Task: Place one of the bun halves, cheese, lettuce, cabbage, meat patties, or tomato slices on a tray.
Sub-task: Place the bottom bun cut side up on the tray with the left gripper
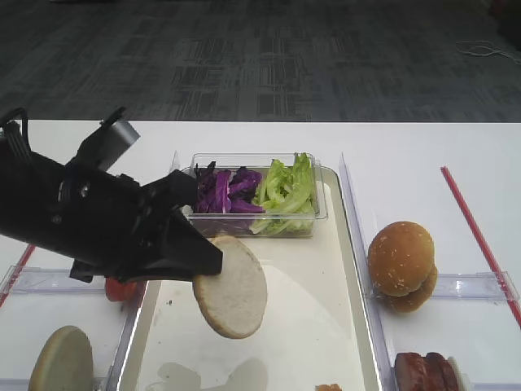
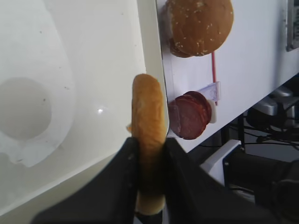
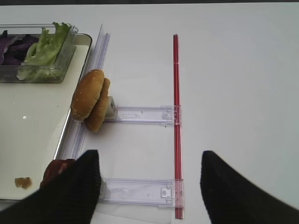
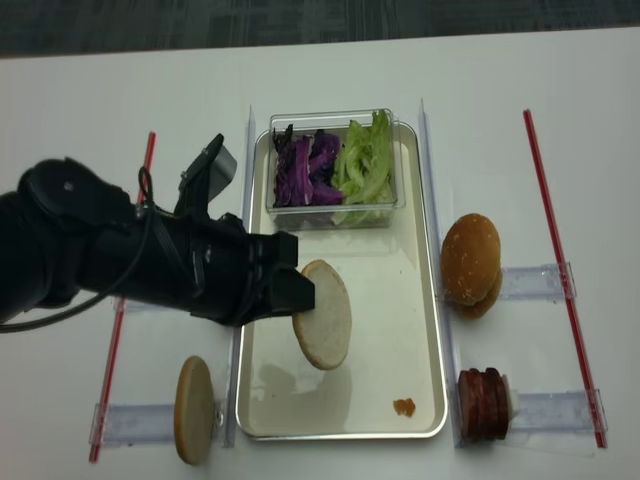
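Observation:
My left gripper (image 1: 207, 261) is shut on one of the bun halves (image 1: 232, 285), a pale flat disc held on edge and tilted over the middle of the cream tray (image 1: 326, 309). In the left wrist view the black fingers (image 2: 133, 154) pinch that bun half (image 2: 148, 107) from both sides. A second bun half (image 4: 195, 408) stands left of the tray. Cabbage (image 1: 224, 189) and lettuce (image 1: 285, 191) fill a clear tub at the tray's far end. Meat patties (image 4: 482, 405) stand right of the tray. Tomato slices (image 1: 122, 289) peek from under my left arm. Cheese is out of view. My right gripper (image 3: 149, 161) is open over bare table.
Golden sesame bun tops (image 1: 400, 261) lean in a clear holder right of the tray. A red strip (image 3: 176, 116) runs along the table on the far right, with clear plastic holders (image 3: 140, 114) beside it. A small orange crumb (image 4: 404, 407) lies on the tray's near corner.

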You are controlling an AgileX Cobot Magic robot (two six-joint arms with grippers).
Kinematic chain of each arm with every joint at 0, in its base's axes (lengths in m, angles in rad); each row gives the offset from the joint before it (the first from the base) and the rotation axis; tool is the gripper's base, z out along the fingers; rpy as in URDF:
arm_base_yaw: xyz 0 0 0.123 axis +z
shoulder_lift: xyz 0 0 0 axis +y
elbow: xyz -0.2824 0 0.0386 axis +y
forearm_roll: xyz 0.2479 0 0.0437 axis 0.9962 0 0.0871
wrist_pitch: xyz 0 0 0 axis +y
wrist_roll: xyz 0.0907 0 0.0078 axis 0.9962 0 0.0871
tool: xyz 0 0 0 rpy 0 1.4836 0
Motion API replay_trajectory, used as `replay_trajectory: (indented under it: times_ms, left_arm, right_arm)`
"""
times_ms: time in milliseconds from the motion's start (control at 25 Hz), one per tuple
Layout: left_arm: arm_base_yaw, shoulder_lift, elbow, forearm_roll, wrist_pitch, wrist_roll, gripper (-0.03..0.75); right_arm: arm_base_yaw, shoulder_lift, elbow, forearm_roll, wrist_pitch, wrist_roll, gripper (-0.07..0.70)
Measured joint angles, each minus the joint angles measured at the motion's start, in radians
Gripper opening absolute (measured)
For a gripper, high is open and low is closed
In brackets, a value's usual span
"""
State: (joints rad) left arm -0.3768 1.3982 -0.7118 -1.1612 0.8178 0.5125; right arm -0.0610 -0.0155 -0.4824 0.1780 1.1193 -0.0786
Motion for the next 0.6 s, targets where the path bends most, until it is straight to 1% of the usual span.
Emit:
replay_trajectory:
  times_ms: [120, 280, 600]
  left_arm:
    - [0.003, 0.042, 0.012, -0.107, 0.026, 0.104, 0.144]
    - [0.003, 0.125, 0.012, -0.224, 0.074, 0.199, 0.143]
    - [0.003, 0.228, 0.013, -0.273, 0.079, 0.273, 0.142]
  right_arm:
    - [0.0, 0.0, 0.0, 0.0, 0.0, 0.0, 0.468]
    - [0.0, 0.0, 0.0, 0.0, 0.0, 0.0, 0.468]
    - [0.0, 0.0, 0.0, 0.0, 0.0, 0.0, 0.468]
